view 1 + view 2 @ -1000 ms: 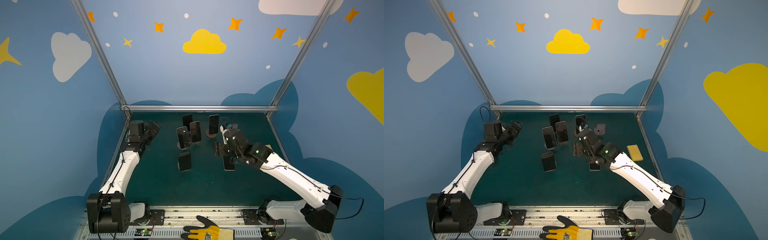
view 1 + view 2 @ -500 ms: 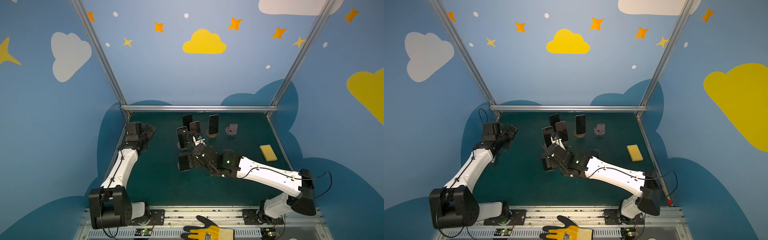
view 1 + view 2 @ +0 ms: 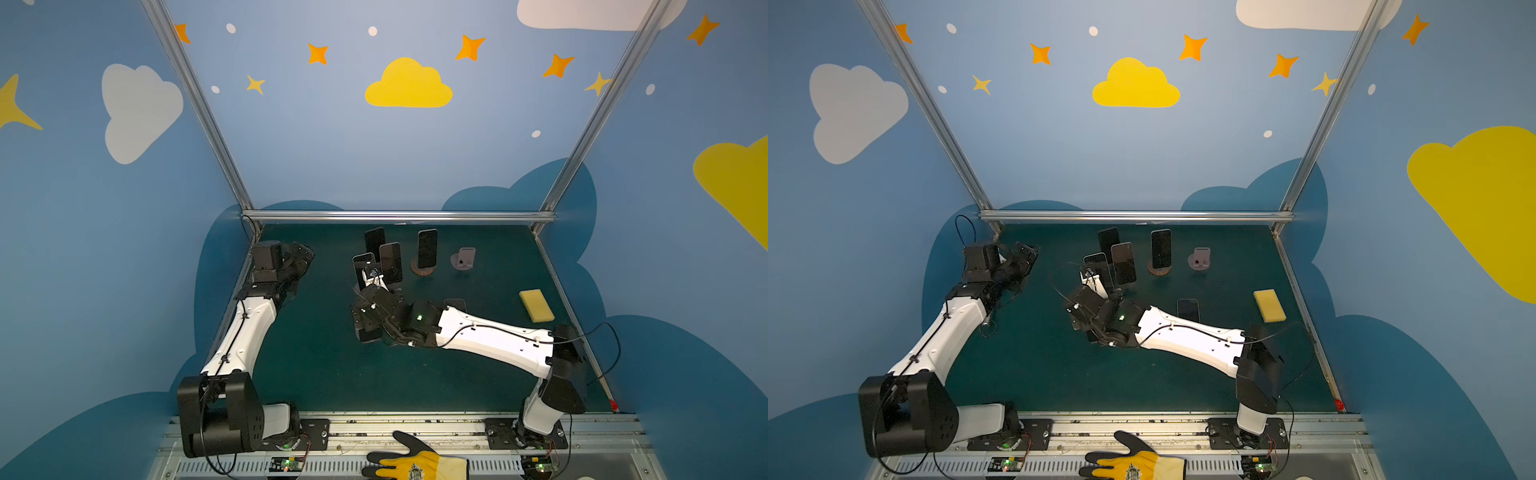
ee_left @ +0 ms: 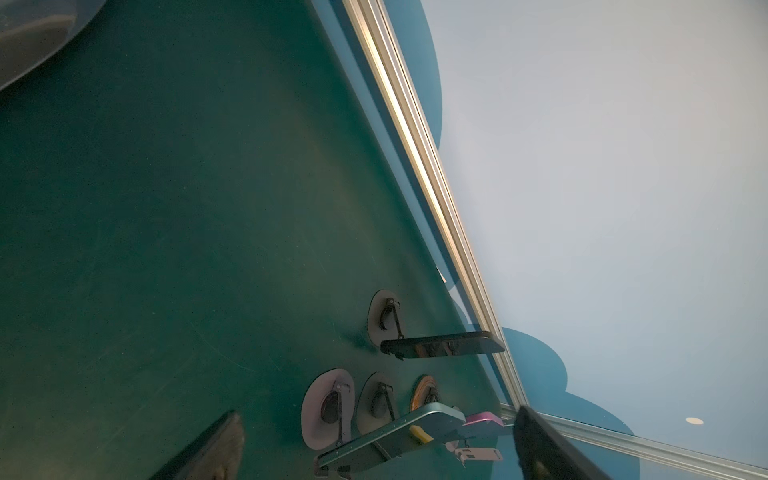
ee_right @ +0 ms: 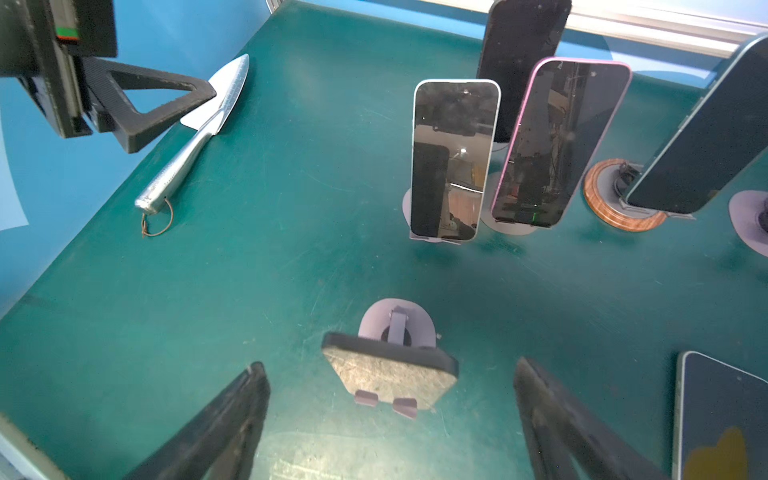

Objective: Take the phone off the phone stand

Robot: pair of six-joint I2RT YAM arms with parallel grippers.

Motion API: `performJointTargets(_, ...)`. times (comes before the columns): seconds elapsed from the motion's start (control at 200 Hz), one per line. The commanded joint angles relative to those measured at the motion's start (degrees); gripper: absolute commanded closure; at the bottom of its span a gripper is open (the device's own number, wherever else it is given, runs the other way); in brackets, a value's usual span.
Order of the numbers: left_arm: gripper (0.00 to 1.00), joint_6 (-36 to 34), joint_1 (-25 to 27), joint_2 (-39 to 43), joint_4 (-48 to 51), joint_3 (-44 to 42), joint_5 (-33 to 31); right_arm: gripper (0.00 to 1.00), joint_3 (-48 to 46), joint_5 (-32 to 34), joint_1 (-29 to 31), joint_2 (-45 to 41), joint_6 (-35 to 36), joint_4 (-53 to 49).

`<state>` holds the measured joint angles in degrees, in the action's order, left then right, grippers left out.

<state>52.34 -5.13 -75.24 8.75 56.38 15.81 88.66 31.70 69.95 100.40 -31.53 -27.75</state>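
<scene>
Right wrist view: the phone is sitting dead ahead of my right tool, low between the two fingers, propped on its lilac stand.
Right tool: I am holding it wide open and gripping nothing; both fingers are standing clear of the phone's side edges.
Long axis: the phone is leaning back, running from the stand's two lips nearest me up and away toward the back rail, so its short width is lying across my opening.
Nearer arm: my right arm is reaching over it in both top views; in a top view the phone is showing only partly under the wrist. My left tool is waiting well apart by the left wall, also fully open and empty.
Coming move, as I am judging it: going forward and down until the fingers are bracketing the side edges, closing, then lifting along the lean to clear the lips.
Worktop: dark green, flat, lightly scuffed, giving room either side of the stand.
Neighbours: four back phones are standing on stands further off, the pale-framed phone nearest; a flat phone is lying just beside one finger; a knife is lying off toward the left tool.
Room: blue walls are closing three sides; a sponge is resting near the right wall.
</scene>
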Motion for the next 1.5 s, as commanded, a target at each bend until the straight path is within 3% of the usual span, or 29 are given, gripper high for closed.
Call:
performJointTargets(0.0, 0.0, 0.0, -0.1, 0.5, -1.7, -0.4, 1.2, 0.08, 3.1, 0.7, -0.4, 1.9, -0.6, -2.2)
performJointTargets(0.385, 0.0, 0.4, 0.0, 0.4, -5.5, -1.3, 5.3, 0.08, 4.9, 0.2, -2.2, 6.5, -0.6, -2.4)
performJointTargets(0.996, 0.0, 2.2, -0.1, -1.8, -7.3, -1.1, 8.9, 0.08, 3.9, -6.5, -4.3, 10.2, -4.5, 0.1)
performJointTargets(1.497, 0.0, 2.6, -0.1, -2.2, -8.0, -1.4, 9.2, 0.1, 2.0, -3.6, -2.7, 11.9, -7.7, 2.2)
